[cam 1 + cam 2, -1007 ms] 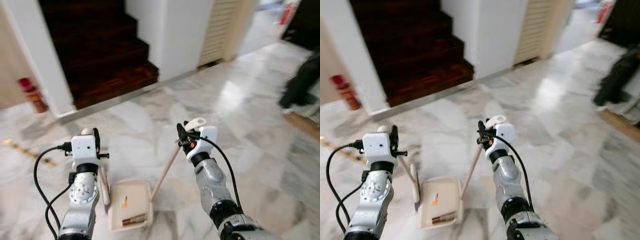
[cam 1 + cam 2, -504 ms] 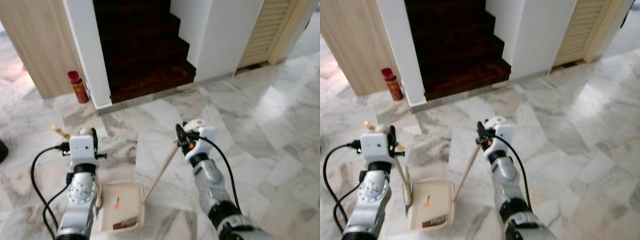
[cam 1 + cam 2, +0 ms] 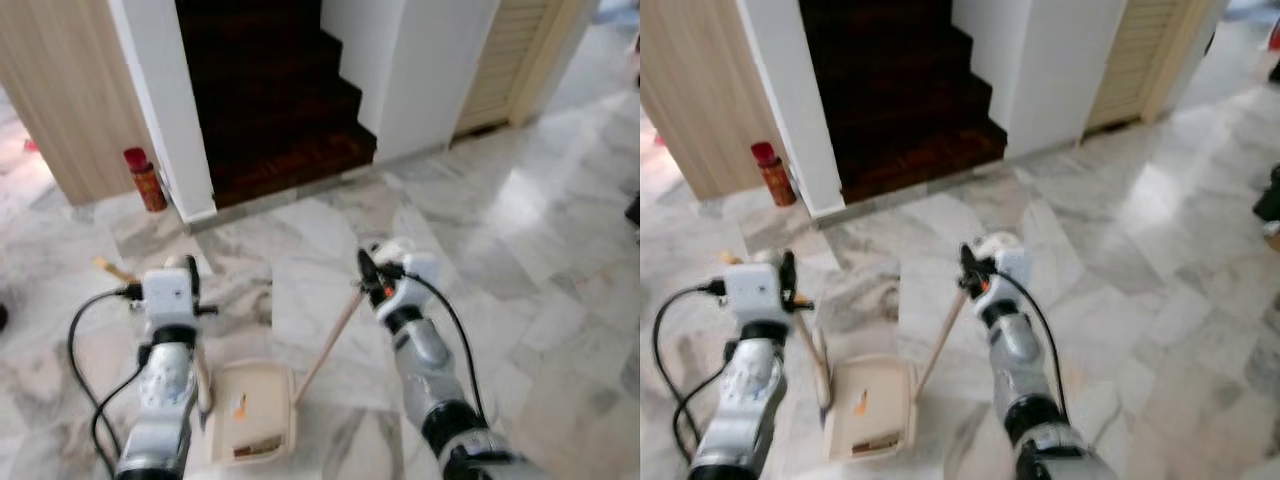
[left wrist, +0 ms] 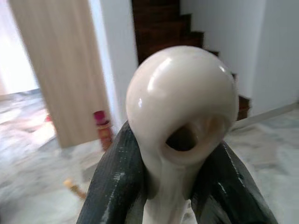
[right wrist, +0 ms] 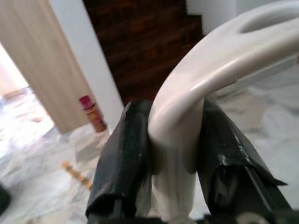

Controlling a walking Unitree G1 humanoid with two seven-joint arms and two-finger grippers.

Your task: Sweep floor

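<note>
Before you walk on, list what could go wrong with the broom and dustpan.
The dustpan carries debris and hangs from a long handle in the right gripper; a swing while walking could tip it out. The left gripper clamps the broom handle just below its top knob, so leverage looks poor. The red bottle by the stairs could be knocked over.

My left tool (image 3: 180, 275) grips the broom (image 3: 200, 370); my right tool (image 3: 368, 277) grips the dustpan handle (image 3: 328, 342). The dustpan (image 3: 250, 412) sits between them, below.
</note>
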